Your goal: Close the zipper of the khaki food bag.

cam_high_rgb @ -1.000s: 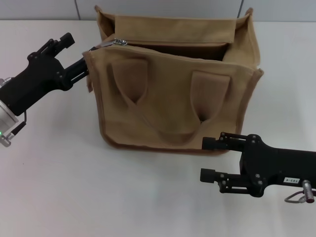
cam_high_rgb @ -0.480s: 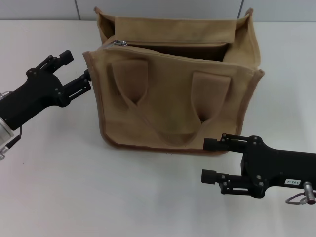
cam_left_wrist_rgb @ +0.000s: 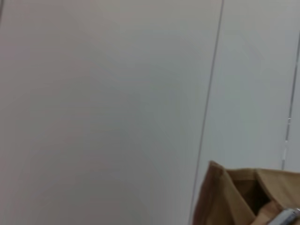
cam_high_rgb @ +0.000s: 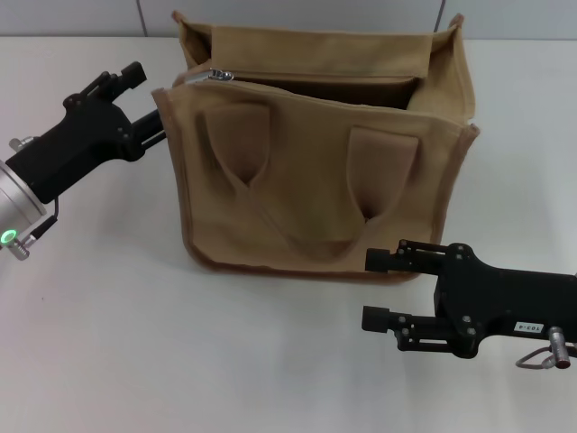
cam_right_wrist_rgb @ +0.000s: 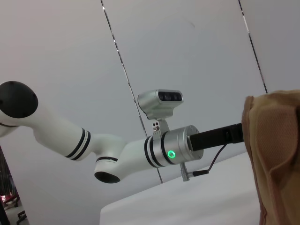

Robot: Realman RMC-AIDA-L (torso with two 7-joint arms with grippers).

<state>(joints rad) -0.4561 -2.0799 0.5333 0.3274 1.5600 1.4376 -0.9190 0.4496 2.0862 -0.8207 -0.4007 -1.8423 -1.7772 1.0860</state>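
The khaki food bag [cam_high_rgb: 315,171] stands upright mid-table with its top gaping open and its looped handle hanging down the near face. The zipper [cam_high_rgb: 297,77] runs along the top, and its silver pull [cam_high_rgb: 219,75] sits at the bag's left end. My left gripper [cam_high_rgb: 149,104] is open just left of the bag's upper left corner, a short way from the pull and holding nothing. The left wrist view catches that bag corner [cam_left_wrist_rgb: 225,197] and the pull [cam_left_wrist_rgb: 288,216]. Low at the bag's near right corner, my right gripper [cam_high_rgb: 374,289] is open and empty.
The bag rests on a white table [cam_high_rgb: 117,343], with bare surface in front and to the left. A grey panelled wall [cam_high_rgb: 90,16] runs behind it. The right wrist view shows my left arm [cam_right_wrist_rgb: 140,150] and the bag's edge [cam_right_wrist_rgb: 276,154].
My left gripper drew back from the bag's left edge, then rose and came in again near the top left corner. The right gripper stayed where it was.
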